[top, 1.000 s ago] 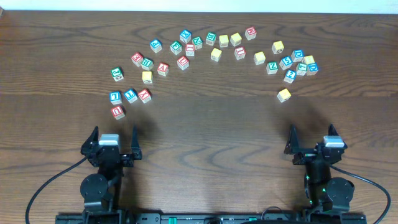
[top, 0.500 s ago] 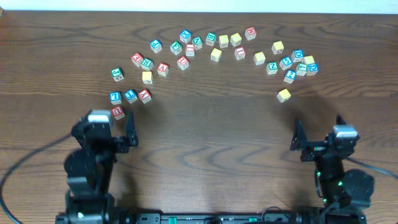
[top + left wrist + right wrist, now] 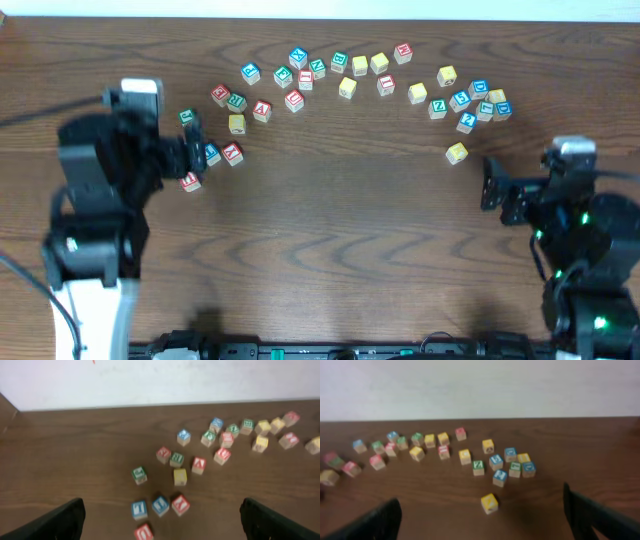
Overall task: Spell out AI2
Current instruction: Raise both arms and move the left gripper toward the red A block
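Brown wood makes the table (image 3: 340,230). Many small blocks (image 3: 340,62) with letters lie in a bent row on the far side. None are lined up to make a word yet. The A block (image 3: 262,110) has a red letter. It sits in the left bunch, just beside a green-letter block (image 3: 237,101). The 2 block (image 3: 466,121) has a blue mark and sits at the near edge of the right bunch. I cannot tell which block has the I, because the letters are too small.

The left gripper (image 3: 192,152) is up over the left end of the row, near a blue block (image 3: 210,153) and two red ones. Its fingers (image 3: 55,522) are spread wide apart in the left wrist view, and nothing is between them. The right gripper (image 3: 490,185) is out over bare table on the right side. One yellow block (image 3: 456,152) lies alone just beyond it, apart from the rest. The right fingers (image 3: 600,520) are spread wide too and hold nothing. Both grippers are off the blocks and touch none of them.
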